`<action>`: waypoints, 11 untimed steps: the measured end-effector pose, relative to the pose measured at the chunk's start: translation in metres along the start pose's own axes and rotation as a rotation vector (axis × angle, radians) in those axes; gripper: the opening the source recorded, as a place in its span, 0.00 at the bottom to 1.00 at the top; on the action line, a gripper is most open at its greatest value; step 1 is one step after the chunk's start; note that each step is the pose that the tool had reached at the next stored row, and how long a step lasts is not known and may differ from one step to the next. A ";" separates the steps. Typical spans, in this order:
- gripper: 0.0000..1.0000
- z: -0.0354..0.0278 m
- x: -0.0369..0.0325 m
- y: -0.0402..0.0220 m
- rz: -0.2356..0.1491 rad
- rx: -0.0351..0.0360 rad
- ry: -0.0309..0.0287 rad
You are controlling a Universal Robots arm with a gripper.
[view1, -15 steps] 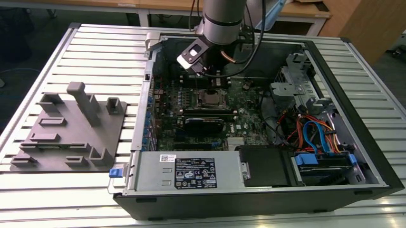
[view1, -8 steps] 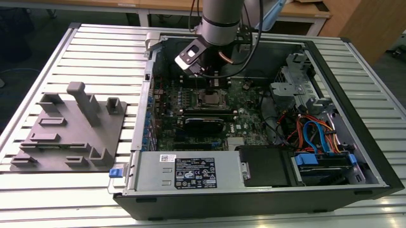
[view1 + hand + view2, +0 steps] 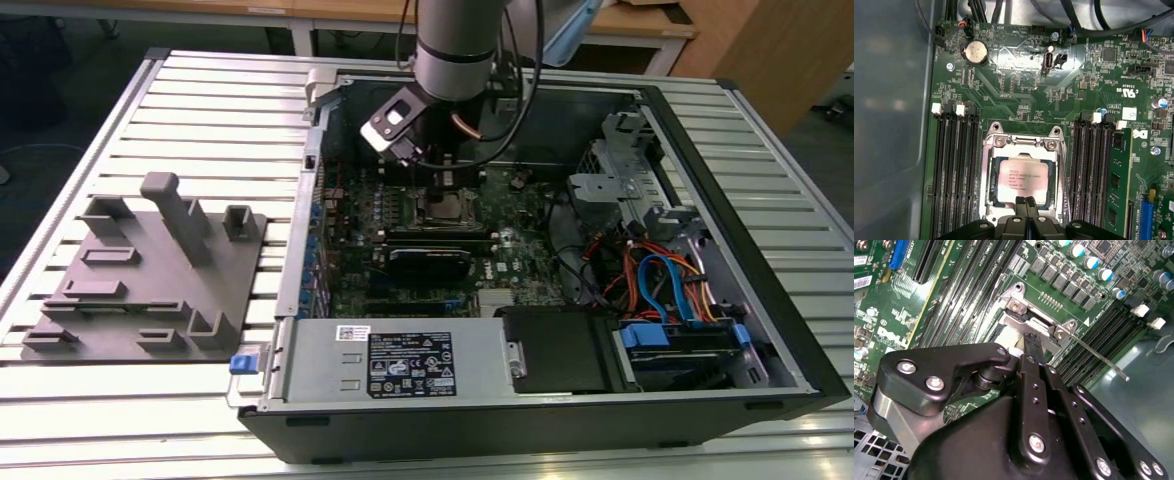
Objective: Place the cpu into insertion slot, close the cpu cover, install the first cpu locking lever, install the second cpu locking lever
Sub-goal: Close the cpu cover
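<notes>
**Gripper pinched narrow at the cover's edge, cpu seated**

The gripper (image 3: 1026,204) was pinched narrow, fingertip against fingertip, and held nothing. Its tip looked to be touching the near edge of the cover (image 3: 1024,144). That cover lay flat, and through its window showed the cpu (image 3: 1021,180), sitting in the slot (image 3: 990,192). A thin lever (image 3: 1101,359) stuck out free beside the socket, seemingly unlatched. My read: the cpu was light, rigid and fragile, best left alone. The cover was stiff sheet metal, fit for pushing. The springy lever wanted taking near its free end.
</notes>
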State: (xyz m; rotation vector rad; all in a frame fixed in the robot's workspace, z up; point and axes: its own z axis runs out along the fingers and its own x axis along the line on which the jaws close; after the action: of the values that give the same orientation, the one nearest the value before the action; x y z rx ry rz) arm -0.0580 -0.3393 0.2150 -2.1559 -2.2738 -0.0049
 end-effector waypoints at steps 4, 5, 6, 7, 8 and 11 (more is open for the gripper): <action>0.11 0.0024 0.0001 -0.0017 0.000 0.0027 0.0002; 0.11 0.0030 0.0001 -0.0022 0.000 0.0032 0.0001; 0.11 0.0037 0.0001 -0.0024 0.000 0.0039 0.0002; 0.11 0.0044 0.0001 -0.0024 0.000 0.0045 0.0003; 0.11 0.0052 0.0001 -0.0025 0.000 0.0053 0.0004; 0.11 0.0074 0.0001 -0.0026 0.000 0.0078 0.0005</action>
State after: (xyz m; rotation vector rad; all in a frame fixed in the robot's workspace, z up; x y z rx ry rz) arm -0.0607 -0.3393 0.2076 -2.1521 -2.2695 0.0033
